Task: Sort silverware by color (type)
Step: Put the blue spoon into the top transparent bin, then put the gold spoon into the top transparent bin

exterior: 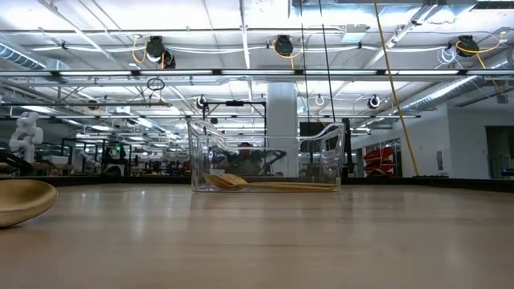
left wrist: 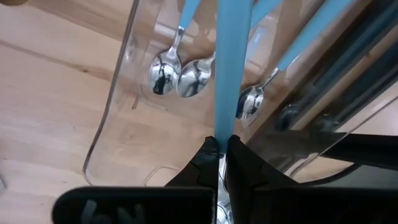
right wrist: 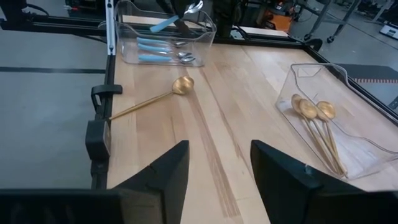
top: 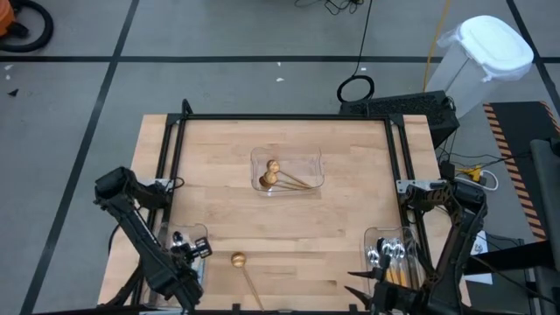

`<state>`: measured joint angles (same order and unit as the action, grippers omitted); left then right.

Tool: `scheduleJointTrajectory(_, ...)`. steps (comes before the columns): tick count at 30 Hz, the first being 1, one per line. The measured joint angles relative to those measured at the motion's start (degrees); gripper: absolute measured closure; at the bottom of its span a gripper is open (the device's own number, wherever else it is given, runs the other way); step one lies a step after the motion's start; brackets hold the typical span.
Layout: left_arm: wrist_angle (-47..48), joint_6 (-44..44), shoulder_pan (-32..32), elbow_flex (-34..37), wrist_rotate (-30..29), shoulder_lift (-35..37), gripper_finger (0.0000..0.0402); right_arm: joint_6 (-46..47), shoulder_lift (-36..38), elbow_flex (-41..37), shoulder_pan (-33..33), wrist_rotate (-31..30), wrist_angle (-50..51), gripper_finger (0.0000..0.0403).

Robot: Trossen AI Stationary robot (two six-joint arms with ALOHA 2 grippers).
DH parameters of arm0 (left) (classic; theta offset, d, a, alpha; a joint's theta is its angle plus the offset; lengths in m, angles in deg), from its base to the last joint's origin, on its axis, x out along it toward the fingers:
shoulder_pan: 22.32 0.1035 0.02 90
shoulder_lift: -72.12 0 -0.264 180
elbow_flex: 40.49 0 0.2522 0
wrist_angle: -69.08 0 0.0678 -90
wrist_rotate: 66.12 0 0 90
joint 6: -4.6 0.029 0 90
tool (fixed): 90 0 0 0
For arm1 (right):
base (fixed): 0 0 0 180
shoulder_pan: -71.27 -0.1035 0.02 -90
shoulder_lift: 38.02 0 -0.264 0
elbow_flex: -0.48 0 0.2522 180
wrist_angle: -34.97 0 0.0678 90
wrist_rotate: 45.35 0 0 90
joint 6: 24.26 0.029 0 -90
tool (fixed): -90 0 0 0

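My left gripper (left wrist: 222, 152) hovers over the clear tray (top: 197, 234) at the table's near-left corner and is shut on a blue-handled spoon (left wrist: 233, 62). Three more blue-handled spoons (left wrist: 165, 71) lie flat in that tray. One gold spoon (top: 238, 260) lies on the bare table near the near edge; its bowl (exterior: 24, 201) shows at the left of the low view. Gold spoons (top: 273, 173) lie in the centre tray (top: 306, 162). Orange-handled spoons (top: 389, 258) lie in the near-right tray. My right gripper (right wrist: 217, 174) is open and waits by that tray. My left gripper pinches the blue handle (left wrist: 224, 127) between its two fingers, and the handle runs on straight ahead past the fingertips. The right wrist view shows this spoon (right wrist: 166, 23) lifted clear above the tray and tilted, its silver bowl (right wrist: 194, 6) up by the gripper.
Black metal rails (top: 289, 117) frame the table's far, left and right sides. Bare wood lies between the three trays. A black clamp (right wrist: 99, 134) sits at the table's near edge. A white bin (top: 490, 52) stands on the floor beyond the far-right corner.
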<state>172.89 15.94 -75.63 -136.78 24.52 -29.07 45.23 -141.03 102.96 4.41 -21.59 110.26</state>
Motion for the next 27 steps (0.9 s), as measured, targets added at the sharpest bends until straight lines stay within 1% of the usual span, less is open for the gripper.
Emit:
scheduleJointTrajectory(3,-0.02,2.16,-0.94,1.06,-0.05,0.00,0.0393,-0.37,0.00,0.00,0.20,0.00,-0.49,0.0238)
scheduleJointTrajectory(7,-0.01,6.25,-1.93,3.11,-0.01,0.00,0.0377,-0.37,0.00,0.00,0.32,0.00,-0.47,0.0238)
scheduleJointTrajectory(11,-1.45,6.80,-2.71,4.12,-0.04,-0.02,0.0363,-0.40,0.00,0.00,0.32,0.00,-0.47,0.0238)
scheduleJointTrajectory(15,-4.06,7.49,-3.26,4.22,-0.04,-0.02,0.0360,-1.29,0.00,0.00,0.41,0.00,-0.49,0.0238)
scheduleJointTrajectory(18,-4.52,7.32,-3.44,4.22,-0.07,-0.02,0.0359,-1.29,0.00,0.00,0.51,0.00,-0.60,0.0238)
scheduleJointTrajectory(20,-4.51,5.02,-3.48,4.22,-0.08,-0.02,0.0358,-1.37,0.00,0.00,0.51,0.00,-0.80,0.0238)
scheduleJointTrajectory(23,-4.94,1.72,-3.77,4.22,-1.71,-0.02,0.0355,-1.42,0.00,0.00,0.51,0.02,-1.07,0.0238)
scheduleJointTrajectory(27,-6.36,1.82,-3.92,4.22,-3.38,-0.02,0.0328,-1.42,0.00,0.00,0.51,0.02,-1.15,0.0238)
